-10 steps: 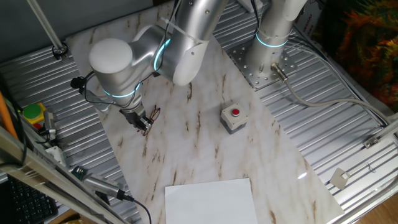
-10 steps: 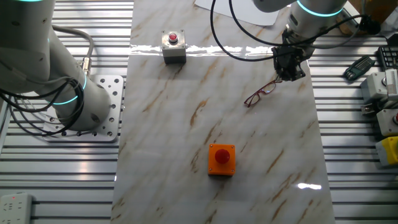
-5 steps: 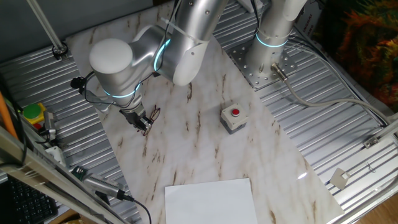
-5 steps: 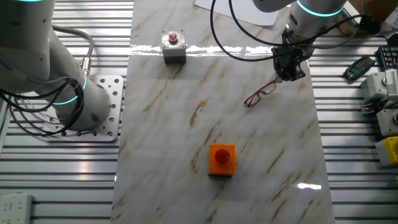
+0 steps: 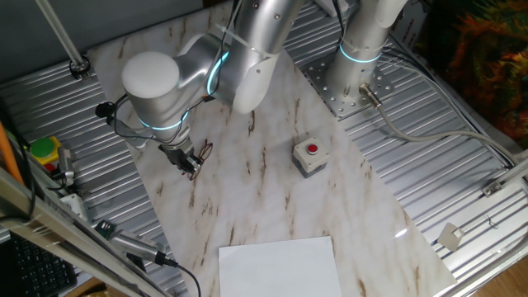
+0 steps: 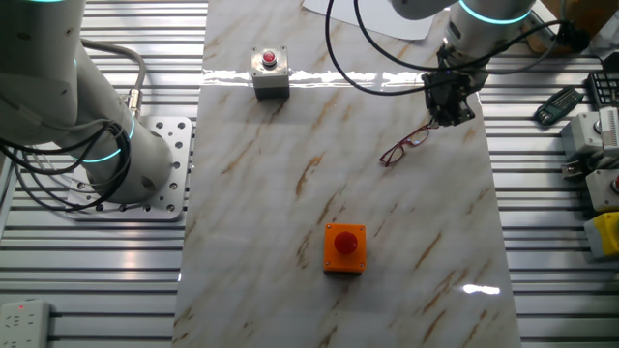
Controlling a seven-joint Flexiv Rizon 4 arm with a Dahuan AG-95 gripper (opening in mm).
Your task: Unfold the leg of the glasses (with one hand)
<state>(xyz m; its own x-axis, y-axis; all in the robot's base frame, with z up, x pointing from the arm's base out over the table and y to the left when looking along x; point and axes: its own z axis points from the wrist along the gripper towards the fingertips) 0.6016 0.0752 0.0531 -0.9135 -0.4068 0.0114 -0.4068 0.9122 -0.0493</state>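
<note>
Thin reddish-brown wire glasses (image 6: 404, 145) with clear lenses, right by the gripper, seen against the veined marble tabletop (image 6: 290, 222). Black gripper low at the leg (image 6: 427, 129), seemingly pinching it; hard to tell.

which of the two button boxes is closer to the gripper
The orange button box, by a small margin; the grey button box with the red button sits farther across the table from the gripper.
</note>
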